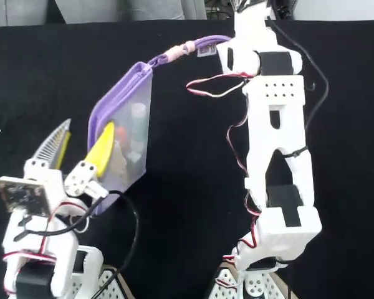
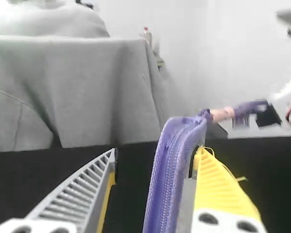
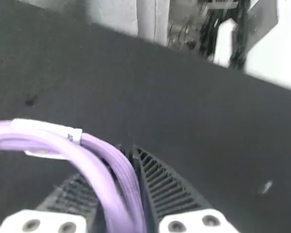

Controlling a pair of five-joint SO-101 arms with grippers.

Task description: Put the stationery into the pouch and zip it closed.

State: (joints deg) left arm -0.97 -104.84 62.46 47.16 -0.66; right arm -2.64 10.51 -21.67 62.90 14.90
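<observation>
Two arms share the pouch (image 1: 128, 93) at this moment.

**High view.** The left pincer (image 1: 89, 123) stands wide. The pouch's purple zip edge (image 1: 96, 115) runs up between its fingers, and the yellow finger (image 1: 103, 149) overlaps the clear face above the black worktop (image 1: 181, 205). Through that face you can see the stationery (image 1: 136, 124) inside, though single items are hard to tell apart. From the corner of the pouch farthest from the left pincer, a pink link (image 1: 177, 52) leads into a purple strap (image 1: 206, 43). The strap runs taut to the tip of the right arm (image 1: 277, 124).

**Left wrist view.** The grey ribbed finger (image 2: 77, 194) is well apart from the yellow finger (image 2: 218, 189). The zip edge (image 2: 172, 160) lies just beside the yellow one, with a broad gap to the grey one, so nothing is clamped. Along the stretch in view, the zip halves appear joined.

**Right wrist view.** The right pincer (image 3: 131, 150) is clamped on the strap, whose doubled cords pass between its black ribbed fingers (image 3: 165, 189).

**Step in hand (judged).** Loading looks finished, and you are on the zip-closing step, probably near its end. The slider itself is too small to place.

**Next move (judged).** Close the left pincer on the zip edge beside it, so that the pull from the right pincer moves the slider and not the whole pouch. Keep that pull in line with the zip.
</observation>
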